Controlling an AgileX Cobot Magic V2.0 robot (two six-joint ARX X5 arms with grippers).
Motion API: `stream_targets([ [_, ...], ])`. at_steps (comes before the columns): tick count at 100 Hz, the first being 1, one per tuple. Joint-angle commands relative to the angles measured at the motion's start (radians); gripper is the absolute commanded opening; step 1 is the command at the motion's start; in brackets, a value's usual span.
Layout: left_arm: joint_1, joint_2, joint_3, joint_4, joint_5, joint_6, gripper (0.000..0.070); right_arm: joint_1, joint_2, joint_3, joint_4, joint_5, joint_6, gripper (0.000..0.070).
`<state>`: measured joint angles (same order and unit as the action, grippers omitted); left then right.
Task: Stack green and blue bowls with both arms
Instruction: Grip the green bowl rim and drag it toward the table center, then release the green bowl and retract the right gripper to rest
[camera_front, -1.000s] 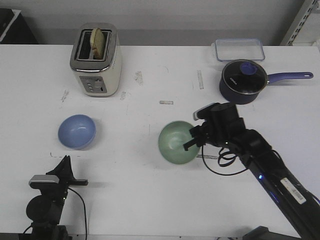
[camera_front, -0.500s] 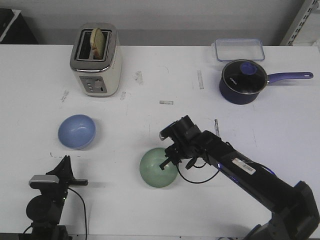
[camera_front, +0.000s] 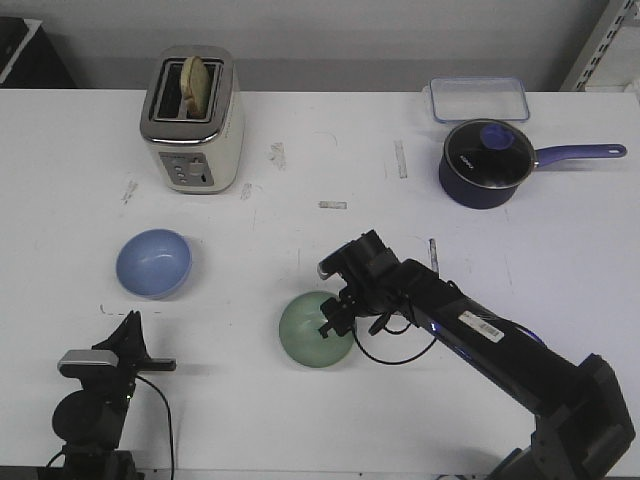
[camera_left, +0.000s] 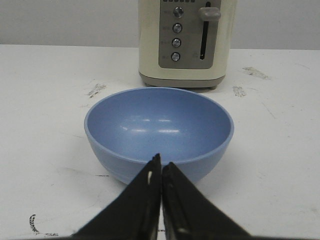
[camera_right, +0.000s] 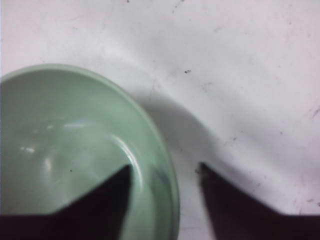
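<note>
The green bowl (camera_front: 317, 330) is seen on the white desk (camera_front: 300, 400) near the front centre, well apart from the blue bowl (camera_front: 154, 263), which lies toward 10 o'clock from it in the front view; the right hand (camera_front: 334, 318) is placed at the green bowl's rim on its 2 o'clock side, arm reaching in from the lower right; in the right wrist view the two fingers are apart, one finger (camera_right: 107, 192) inside the green bowl (camera_right: 75, 150) and the other outside over the desk, rim wall between them; whether the rim is actually pinched cannot be told, a gap is seen on the outer side; the hand is judged open or only loosely straddling the wall.

The left hand (camera_front: 133, 335) is parked at the front left, the blue bowl lying toward 12 o'clock from it, near; in the left wrist view its fingertips (camera_left: 159, 175) are pressed together, nothing between them, pointed straight at the blue bowl (camera_left: 158, 131), with the cream toaster (camera_left: 186, 42) behind it.

Deciding relation: the green bowl is with the right hand, the blue bowl is nearer the left; the stack is not yet made; the bowls are upright, round, no long axis; the gap between them runs roughly 10 to 4 o'clock.
</note>
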<state>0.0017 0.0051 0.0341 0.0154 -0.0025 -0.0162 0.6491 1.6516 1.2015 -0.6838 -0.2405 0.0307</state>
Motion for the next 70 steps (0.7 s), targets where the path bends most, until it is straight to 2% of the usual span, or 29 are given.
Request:
stream_targets([
  [1,0.001,-0.002,-0.021,0.014,-0.001,0.005,0.0002,0.010,0.015,0.021,0.002,-0.003,-0.008,0.0490],
  [31,0.001,-0.002,-0.021,0.016,-0.001,0.005,0.0002,-0.027,-0.099,0.102,0.004,0.007,-0.021,0.0480],
  [38,0.001,-0.002,-0.021,0.016,-0.001,0.005,0.0002,-0.052,-0.151,0.115,0.011,0.013,-0.024,0.0451],
  [46,0.001,-0.002,-0.021,0.016,-0.001,0.005,0.0002,-0.088,-0.218,0.118,0.034,0.025,-0.024,0.0364],
  [58,0.001,-0.002,-0.021,0.015,-0.001,0.005,0.0002,-0.156,-0.323,0.118,0.049,0.087,-0.034,0.0183],
  [65,0.001,-0.002,-0.021,0.013,-0.001,0.005,0.0002,-0.208,-0.381,0.117,0.043,0.132,-0.035,0.0055],
  [70,0.001,-0.002,-0.021,0.012,-0.001,0.005,0.0002,-0.242,-0.417,0.111,0.037,0.158,-0.039,0.0001],
])
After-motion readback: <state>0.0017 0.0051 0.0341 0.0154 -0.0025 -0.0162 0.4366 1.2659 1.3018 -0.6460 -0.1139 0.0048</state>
